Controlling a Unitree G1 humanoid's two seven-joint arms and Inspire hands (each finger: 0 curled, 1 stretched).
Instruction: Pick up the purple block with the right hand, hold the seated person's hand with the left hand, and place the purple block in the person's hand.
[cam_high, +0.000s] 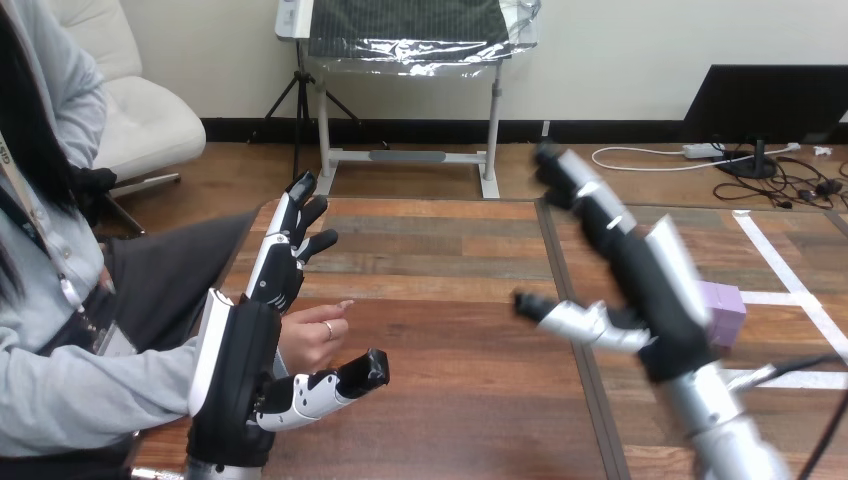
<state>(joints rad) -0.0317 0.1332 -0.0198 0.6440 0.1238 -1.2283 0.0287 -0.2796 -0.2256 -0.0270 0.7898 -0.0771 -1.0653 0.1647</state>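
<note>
Right hand (650, 290): raised over the bench (450, 300), fingers spread wide, empty.
Purple block (727, 310): you'll find it on the bench, just behind that hand.
Left hand (240, 370): fingers straight, uncurled; person's hand (312, 338) beside its palm.

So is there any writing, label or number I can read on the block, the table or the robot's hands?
None that can be read.
The purple block shows a plain face.
The left robot hand and right robot hand carry no lettering that I can make out.
The wooden table bears no print.
</note>
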